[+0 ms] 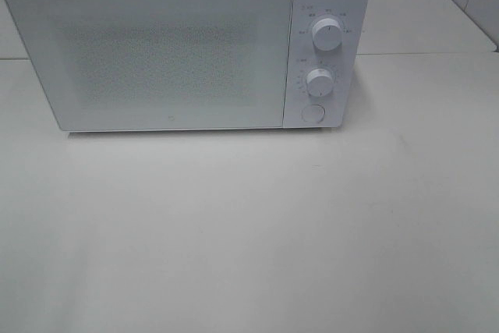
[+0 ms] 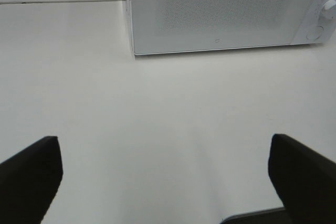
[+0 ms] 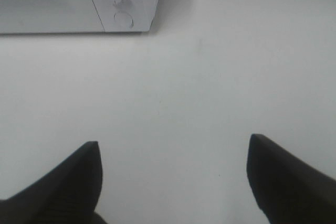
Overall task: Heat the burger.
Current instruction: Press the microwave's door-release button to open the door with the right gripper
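Exterior high: closed white microwave

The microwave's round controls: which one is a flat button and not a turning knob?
The lowest control, the flat button. The upper knob and middle knob above it stand out, with scale marks around them.

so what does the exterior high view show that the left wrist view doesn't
Only the exterior high view: the upper knob and the microwave seen across its full width. Only the left wrist view: the left gripper, its dark fingers spread wide with nothing between them. Both: the white microwave with its door closed, its round button and the bare white table in front of it.
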